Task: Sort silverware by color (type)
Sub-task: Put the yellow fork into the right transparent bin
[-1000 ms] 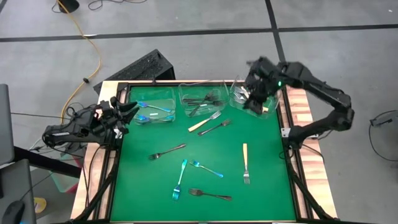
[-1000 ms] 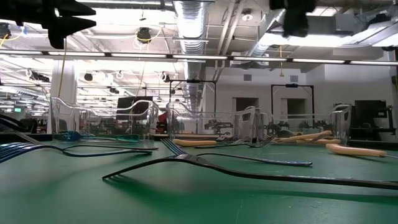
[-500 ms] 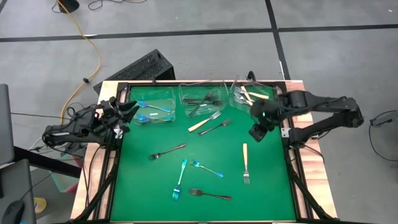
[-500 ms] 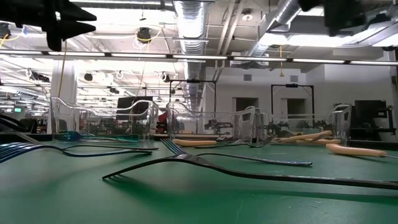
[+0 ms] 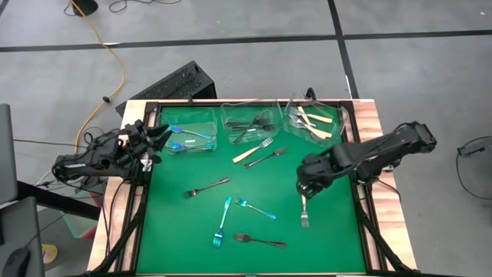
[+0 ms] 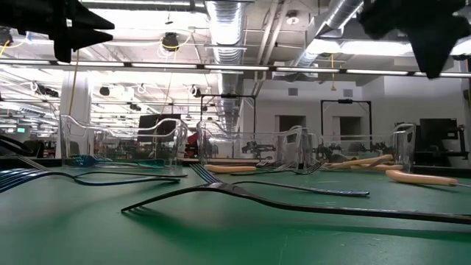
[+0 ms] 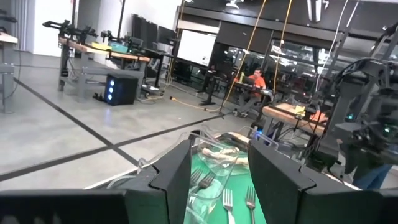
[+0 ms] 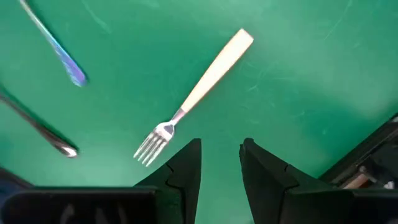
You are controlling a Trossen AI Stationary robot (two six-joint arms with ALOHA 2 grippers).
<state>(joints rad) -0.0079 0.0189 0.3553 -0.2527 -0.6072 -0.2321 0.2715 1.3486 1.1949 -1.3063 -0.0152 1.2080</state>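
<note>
Hovering over the green desk [image 5: 338, 231], the right gripper [image 8: 219, 163] holds its fingers narrowly parted and empty above a cream-handled fork [image 8: 194, 98]; descending off-centre, they could nudge the flat handle aside; the left gripper [image 5: 157, 138] waits open by the desk edge.

Right arm reaches in from the right edge of the table, forearm angled down toward the middle-right, its end effector [image 5: 305, 183] pointing down at the surface with the two dark fingers [image 8: 186, 167] parted by a narrow gap and nothing between them. Left arm waits folded at the table's left edge, raised clear of the surface, its end effector [image 5: 157, 138] aimed across toward the far side with fingers [image 7: 174, 177] spread apart and empty. In the low view both arms show only as dark shapes at the upper corners.
</note>
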